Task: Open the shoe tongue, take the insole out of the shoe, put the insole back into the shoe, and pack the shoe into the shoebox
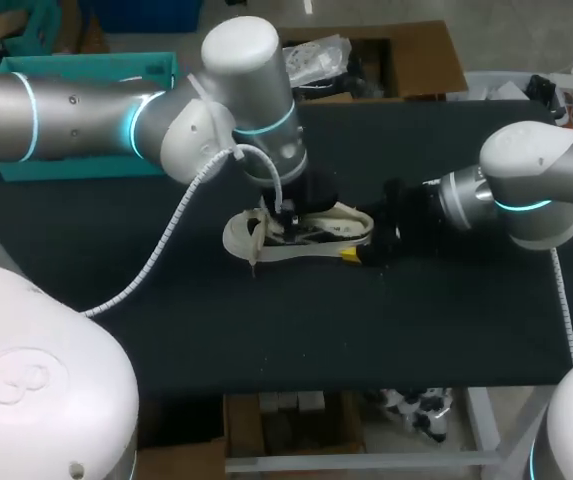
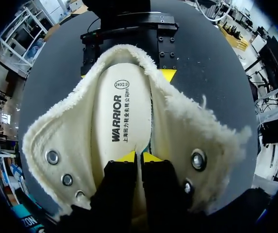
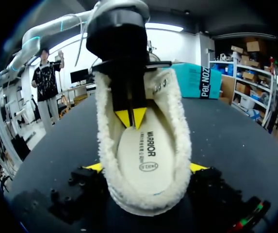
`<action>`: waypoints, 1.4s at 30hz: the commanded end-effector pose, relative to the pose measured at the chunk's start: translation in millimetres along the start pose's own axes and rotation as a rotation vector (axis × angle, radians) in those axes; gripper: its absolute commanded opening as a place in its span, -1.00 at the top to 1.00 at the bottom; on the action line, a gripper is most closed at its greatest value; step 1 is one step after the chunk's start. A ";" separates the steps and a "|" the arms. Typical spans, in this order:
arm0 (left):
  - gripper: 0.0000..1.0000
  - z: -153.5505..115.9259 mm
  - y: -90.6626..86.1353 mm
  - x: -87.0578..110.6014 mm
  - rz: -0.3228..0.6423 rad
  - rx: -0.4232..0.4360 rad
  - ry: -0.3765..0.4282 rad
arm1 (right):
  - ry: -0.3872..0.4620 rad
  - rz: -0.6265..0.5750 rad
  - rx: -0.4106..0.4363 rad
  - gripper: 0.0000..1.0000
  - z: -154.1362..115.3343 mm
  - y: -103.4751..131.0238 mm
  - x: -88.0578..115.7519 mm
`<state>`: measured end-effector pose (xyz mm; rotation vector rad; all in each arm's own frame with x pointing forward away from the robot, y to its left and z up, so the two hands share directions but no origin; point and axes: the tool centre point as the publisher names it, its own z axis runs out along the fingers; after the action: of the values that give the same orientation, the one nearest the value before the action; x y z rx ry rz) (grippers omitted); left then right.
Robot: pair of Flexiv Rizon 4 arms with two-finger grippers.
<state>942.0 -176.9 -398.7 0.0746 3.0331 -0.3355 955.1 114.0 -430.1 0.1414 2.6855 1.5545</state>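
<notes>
A cream fleece-lined shoe [image 1: 311, 235] lies in the middle of the black table, its tongue folded open. Its pale insole [image 2: 122, 111] lies inside. From above, my left gripper [image 2: 139, 158] reaches into the shoe and its yellow tips are pinched together on the insole's side edge; the right wrist view shows the same gripper [image 3: 132, 118] over the insole [image 3: 146, 150]. My right gripper [image 3: 146, 167] holds the shoe's heel [image 3: 177, 126], one yellow fingertip [image 3: 197, 167] pressed against each side. In the head view it [image 1: 366, 250] sits to the right of the shoe.
A teal crate [image 1: 86, 70] stands at the table's back left corner. The black table top [image 1: 266, 330] stretches bare in front of the shoe toward the front edge.
</notes>
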 end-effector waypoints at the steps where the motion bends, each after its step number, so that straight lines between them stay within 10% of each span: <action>1: 1.00 -4.9 -1.4 -1.1 0.018 0.121 0.030 | 0.004 -0.003 -0.005 1.00 5.9 -4.0 0.4; 31: 1.00 -77.6 -11.9 12.3 0.131 0.416 0.249 | 0.004 -0.003 -0.005 1.00 5.9 -4.0 0.4; 42: 1.00 -60.4 -37.4 8.8 0.040 0.176 0.377 | 0.004 -0.003 -0.005 1.00 5.9 -4.0 0.4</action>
<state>911.5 -182.1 -330.4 0.2091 3.2554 -0.8380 953.7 115.7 -430.3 0.1371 2.6866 1.5565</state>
